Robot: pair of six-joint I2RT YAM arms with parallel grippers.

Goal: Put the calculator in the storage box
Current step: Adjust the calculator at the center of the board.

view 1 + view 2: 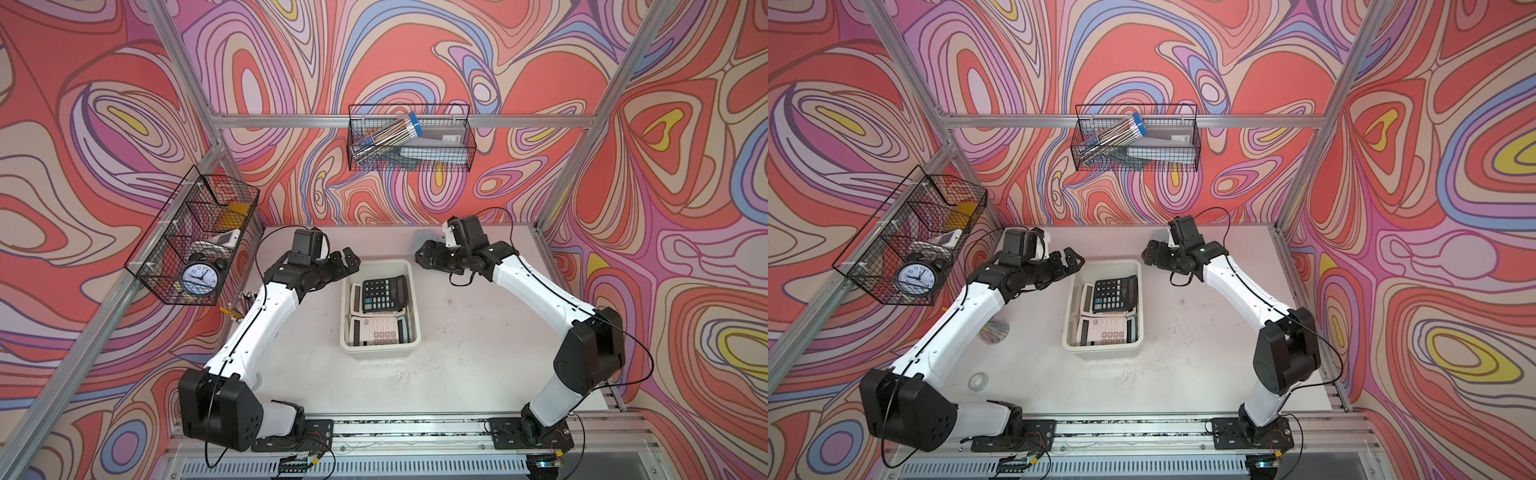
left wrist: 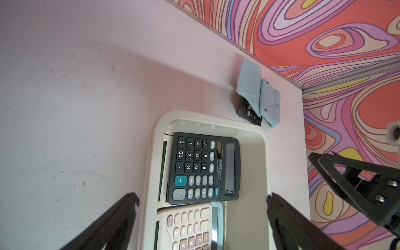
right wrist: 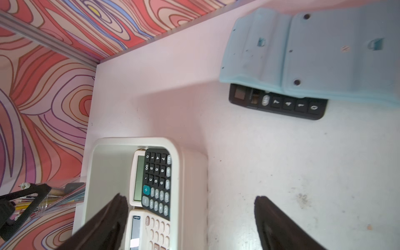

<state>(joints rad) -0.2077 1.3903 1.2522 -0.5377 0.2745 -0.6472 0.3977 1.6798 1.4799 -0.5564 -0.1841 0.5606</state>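
Widely spread, left pincer (image 1: 350, 263) and right pincer (image 1: 420, 252) flank the storage box (image 1: 380, 347).

The storage box (image 1: 380, 345) is cream plastic, smooth with a soft sheen. The black calculator (image 1: 384, 294) has a matt plastic body and a glossy display window. The pale pink calculator (image 1: 376, 331) is smooth plastic too. The table (image 1: 478, 340) is matt, scuffed with dark marks. The wire baskets (image 1: 415, 166) are thin black metal wire. The frame rails (image 1: 291, 121) look like brushed aluminium. The light-blue calculator back (image 3: 313, 54) is dull, speckled plastic.
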